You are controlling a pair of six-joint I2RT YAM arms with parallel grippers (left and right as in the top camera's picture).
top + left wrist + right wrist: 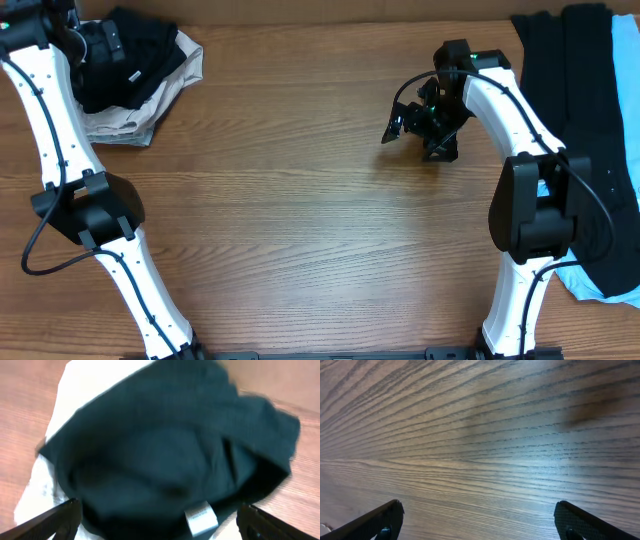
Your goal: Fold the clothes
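The table (300, 200) is brown wood. Thin dark lines run across it from side to side. Up close, in the right wrist view, the lines look wavy, and a soft patch of white light shines on the wood. A darker smudge sits near the top right there. A pale tan strip (350, 8) runs along the table's far edge.
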